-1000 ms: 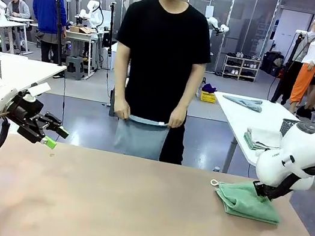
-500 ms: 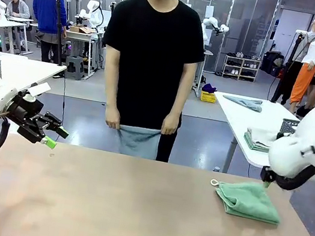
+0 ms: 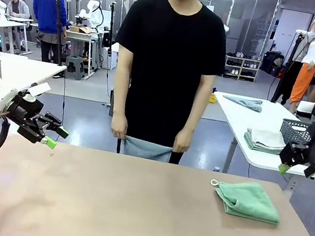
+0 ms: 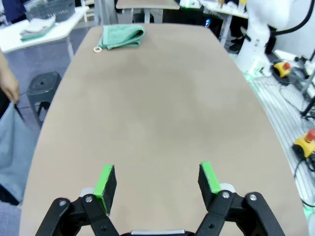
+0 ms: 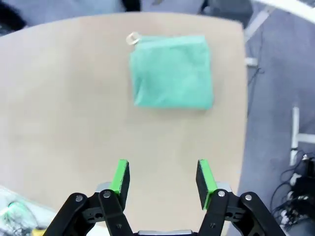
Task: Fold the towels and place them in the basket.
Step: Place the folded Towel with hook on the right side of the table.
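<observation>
In the front view several towels were in sight. One green towel lay folded on the near table towards its right end, its loop at the left corner. One blue-grey towel hung at the far edge, held by a person, and the tabletop hid its lower part. The left gripper hovered over the table's left edge with its jaws spread and empty. The right gripper hung off the right end, well apart from the green towel, and its jaws were hard to make out there. Behind it, one dark grey mesh basket stood on a white side table, partly covered by the arm.

In the left wrist view the two green pads stood wide apart over bare tabletop. The green towel lay at the far end, and the blue-grey towel was cut off at the left edge below the person's hand. The top edge cropped the basket.

In the right wrist view the jaws were spread with nothing between them, high above the table. The one green towel lay folded beyond the fingertips, near the table's end.
</observation>
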